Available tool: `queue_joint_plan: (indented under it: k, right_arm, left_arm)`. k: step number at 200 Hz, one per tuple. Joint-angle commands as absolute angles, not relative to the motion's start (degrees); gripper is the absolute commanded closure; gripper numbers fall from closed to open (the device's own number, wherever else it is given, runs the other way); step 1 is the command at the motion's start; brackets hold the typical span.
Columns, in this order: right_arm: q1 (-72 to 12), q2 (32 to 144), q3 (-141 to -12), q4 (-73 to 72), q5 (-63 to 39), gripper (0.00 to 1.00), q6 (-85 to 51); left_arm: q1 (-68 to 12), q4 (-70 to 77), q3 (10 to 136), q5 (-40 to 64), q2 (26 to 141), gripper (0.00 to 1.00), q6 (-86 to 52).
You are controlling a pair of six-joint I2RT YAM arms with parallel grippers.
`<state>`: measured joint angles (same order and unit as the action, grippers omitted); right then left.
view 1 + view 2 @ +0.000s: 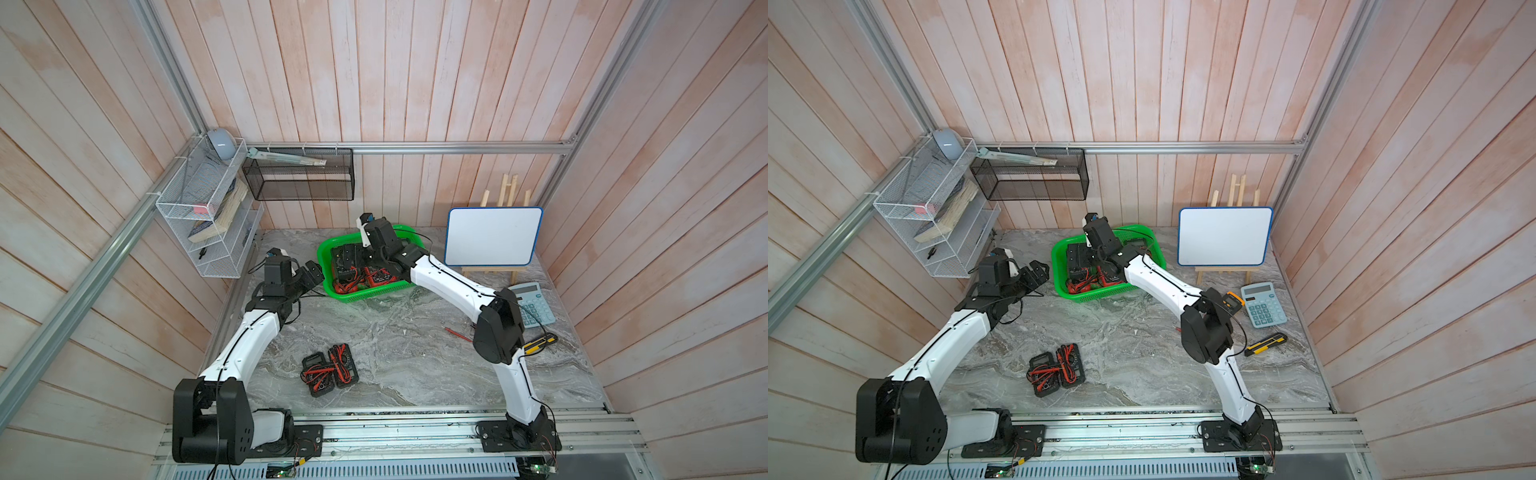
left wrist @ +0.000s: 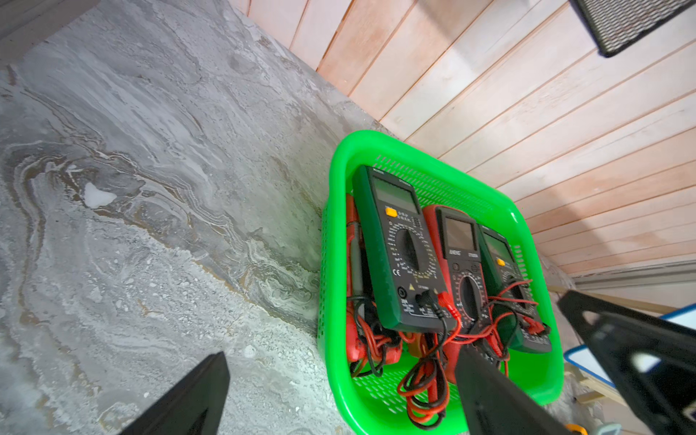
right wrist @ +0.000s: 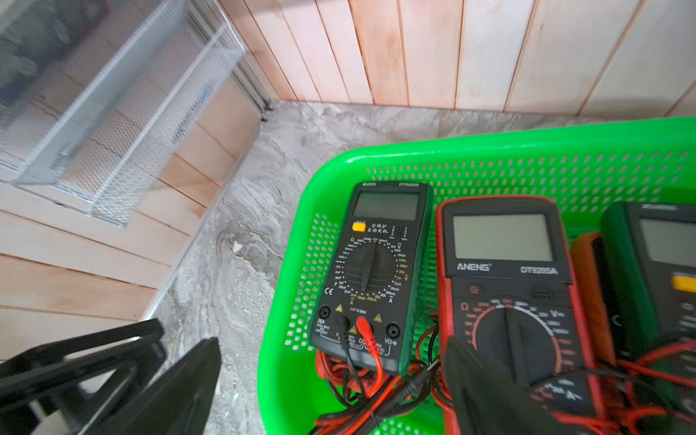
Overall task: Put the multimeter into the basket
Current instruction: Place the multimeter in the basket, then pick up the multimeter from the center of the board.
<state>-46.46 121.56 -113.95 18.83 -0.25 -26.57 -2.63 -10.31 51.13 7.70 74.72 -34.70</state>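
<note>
Remaining: two black multimeters (image 1: 330,370) on the table (image 1: 415,353), well in front of the basket (image 1: 365,293).
Left gripper (image 1: 313,272): beside the basket, fingers apart, empty.
Right gripper (image 1: 353,259): above the basket, fingers apart, empty.
Done: at least three stowed multimeters (image 2: 399,248) inside the basket.

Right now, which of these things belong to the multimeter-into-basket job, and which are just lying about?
Job: green basket; multimeters already in it; two multimeters on the table; yellow multimeter beside the calculator.
Lying about: calculator; whiteboard; utility knife; white wire rack; black mesh bin.
</note>
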Motion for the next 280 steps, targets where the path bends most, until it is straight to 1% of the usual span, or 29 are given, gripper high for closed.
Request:
queue_joint_plan:
  k: [1,27,72,101,137,177,213,247,280]
  right_arm:
    - [-45.53,114.92,-106.09,16.41,1.95,0.02,-25.86]
    - [-42.52,106.11,-94.03,13.1,2.21,0.02,-28.68]
    - [-34.06,91.59,-73.65,8.28,0.47,0.02,-35.57]
    - [-28.48,83.83,-64.78,8.5,0.38,0.02,-37.25]
    - [-21.34,76.29,-57.04,11.34,0.2,0.02,-37.79]
    - [-13.58,70.71,-49.87,15.26,-0.18,0.02,-38.93]
    - [-7.97,68.17,-45.29,17.31,-0.67,0.02,-40.42]
    - [-4.91,67.25,-41.69,17.67,-1.41,0.02,-40.79]
    - [-4.28,67.4,-39.24,17.06,-1.83,0.02,-41.22]
  left_arm:
    - [-3.18,-9.9,52.36,11.37,72.96,0.0,-33.78]
    - [-6.54,-9.49,52.71,10.88,72.16,0.0,-33.49]
    - [-14.13,-8.24,54.32,7.99,72.73,0.0,-32.89]
    - [-18.35,-6.79,55.44,5.71,74.24,0.0,-31.94]
    - [-22.66,-6.88,58.23,4.18,78.03,0.0,-30.55]
    - [-27.35,-6.96,61.57,2.9,82.78,0.0,-29.84]
    - [-31.14,-7.6,65.42,2.28,87.83,0.0,-29.01]
    - [-32.87,-8.58,68.19,2.2,91.94,0.0,-29.01]
    - [-33.51,-8.52,68.13,2.37,93.42,0.0,-29.36]
